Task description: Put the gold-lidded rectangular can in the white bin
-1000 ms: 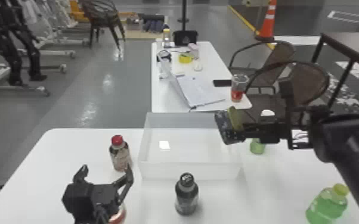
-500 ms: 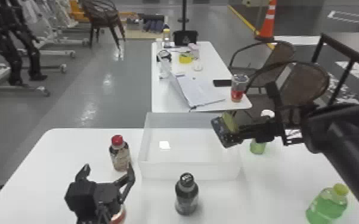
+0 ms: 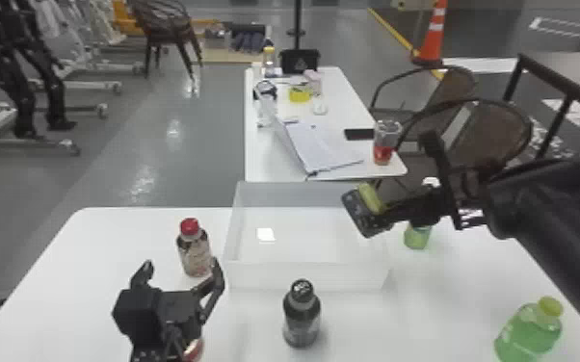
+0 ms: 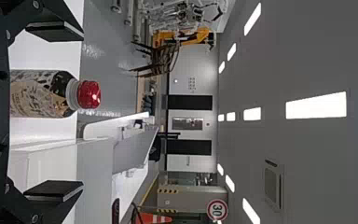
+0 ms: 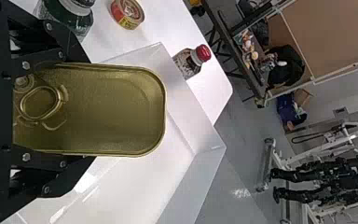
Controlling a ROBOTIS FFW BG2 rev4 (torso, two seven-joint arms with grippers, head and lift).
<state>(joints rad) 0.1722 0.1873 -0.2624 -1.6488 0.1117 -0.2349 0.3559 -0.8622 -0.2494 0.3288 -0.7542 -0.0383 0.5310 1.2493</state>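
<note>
From where I'm standing, the grey floor (image 3: 159, 159) has quite a shine, with pale reflections across it. A white table (image 3: 82, 269) with rounded corners stands up front, and beyond it a second white table (image 3: 267, 154) stretches away. Brown round-backed chairs (image 3: 491, 132) stand on its right; another chair (image 3: 166, 21) sits farther back on the left, near white wheeled frames (image 3: 79, 85). Over right I see an orange cone (image 3: 432, 36) by a yellow floor line (image 3: 392, 31). The left wrist view catches bright light panels (image 4: 316, 105) in a grey ceiling (image 4: 317, 163), and a pale wall (image 4: 191, 84) with dark panels (image 4: 190, 102).
</note>
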